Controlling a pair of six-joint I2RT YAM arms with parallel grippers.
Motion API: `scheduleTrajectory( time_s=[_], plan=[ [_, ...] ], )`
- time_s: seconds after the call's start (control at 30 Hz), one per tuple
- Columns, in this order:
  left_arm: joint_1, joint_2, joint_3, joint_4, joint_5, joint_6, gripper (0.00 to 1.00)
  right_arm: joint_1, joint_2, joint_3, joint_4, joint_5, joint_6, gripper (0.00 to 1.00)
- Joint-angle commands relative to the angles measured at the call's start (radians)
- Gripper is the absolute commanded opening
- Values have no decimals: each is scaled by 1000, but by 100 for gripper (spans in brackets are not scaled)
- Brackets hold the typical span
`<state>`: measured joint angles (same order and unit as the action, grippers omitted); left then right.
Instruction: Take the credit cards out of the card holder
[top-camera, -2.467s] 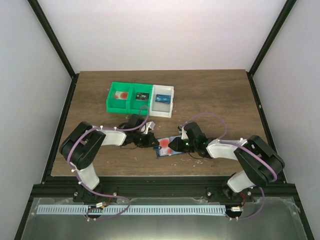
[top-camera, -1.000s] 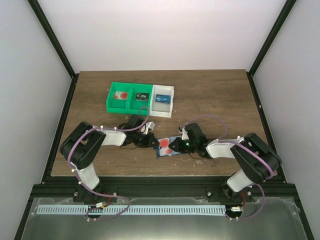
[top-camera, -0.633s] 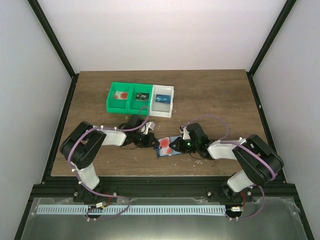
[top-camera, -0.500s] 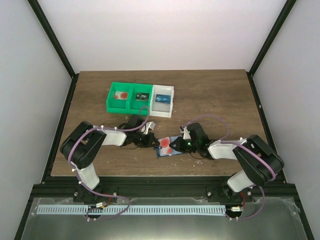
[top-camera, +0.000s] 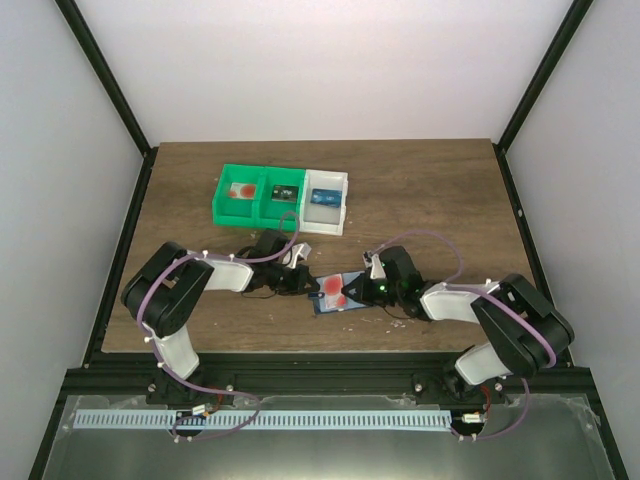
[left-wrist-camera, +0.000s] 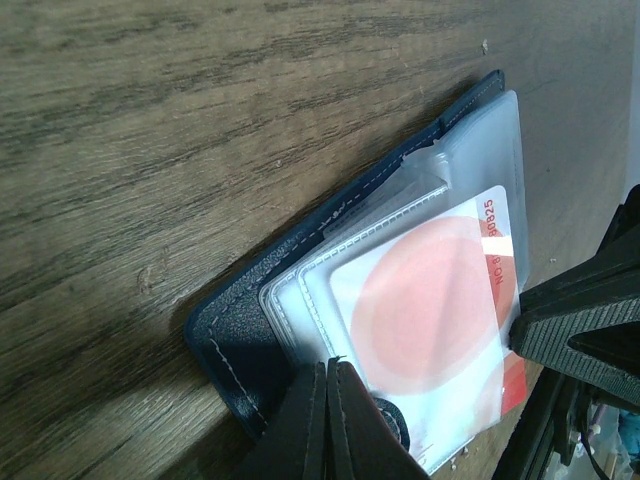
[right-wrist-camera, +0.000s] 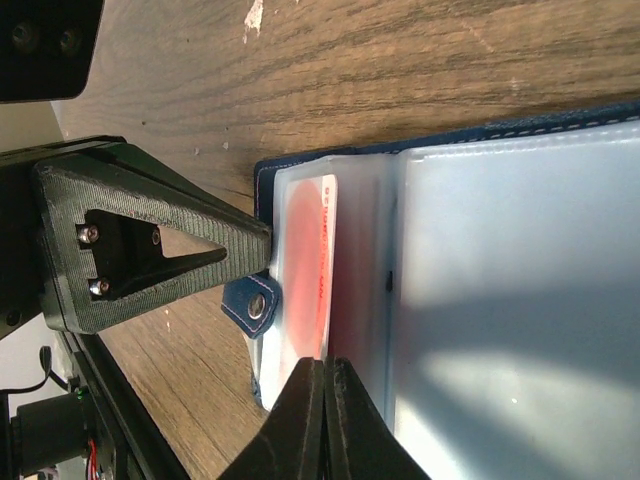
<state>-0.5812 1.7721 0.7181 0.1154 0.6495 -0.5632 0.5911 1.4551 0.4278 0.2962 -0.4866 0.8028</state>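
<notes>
Left pincer (left-wrist-camera: 328, 375): clenched, fingers flat against each other. I see the tips on the edge of the card holder (left-wrist-camera: 235, 330), where the navy cover meets the clear sleeve. I cannot tell whether anything is nipped between them.
Right pincer (right-wrist-camera: 323, 375): also clenched, coming in from the opposite side. Its tips meet at the edge of the credit card (right-wrist-camera: 305, 265); whether the card is actually caught I cannot tell.
Card holder: lies open and flat on the table (top-camera: 420, 190), between the two arms and near the front edge.
Holder's contents: the credit card sits in the clear pocket (left-wrist-camera: 480, 150), its big red spot showing through. A second red patch shows beside it; I cannot make it out.
Green bin (top-camera: 250, 218): two compartments. The left one holds a pale card with a red spot; the right one holds a small dark item.
White bin (top-camera: 320, 226): touches the green bin's right side and holds something blue.
Materials: the holder's cover is navy with pale stitching along the edge and a metal snap stud (right-wrist-camera: 258, 306) on a small tab. The pockets are cloudy, glossy plastic. The table is dark, grained wood. The pincer fingers are black and wedge-shaped.
</notes>
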Motion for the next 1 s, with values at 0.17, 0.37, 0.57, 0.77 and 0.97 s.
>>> scheduleTrajectory(
  time_s=[0.17, 0.37, 0.57, 0.77, 0.97],
  plan=[
    [-3, 51, -8, -54, -70, 26, 2, -14, -57, -13, -25, 20, 9, 0],
    [-3, 56, -3, -56, -70, 24, 1, -17, -87, -17, -49, 44, 4, 0],
    [-3, 56, 12, -72, -81, 34, 1, -20, -85, -25, -46, 38, 6, 0],
    [-2, 67, 13, -69, -85, 38, 1, -20, -102, -26, -55, 48, 4, 0],
    [-3, 76, 18, -75, -97, 46, 1, -21, -143, -35, -60, 62, 1, 0]
  ],
)
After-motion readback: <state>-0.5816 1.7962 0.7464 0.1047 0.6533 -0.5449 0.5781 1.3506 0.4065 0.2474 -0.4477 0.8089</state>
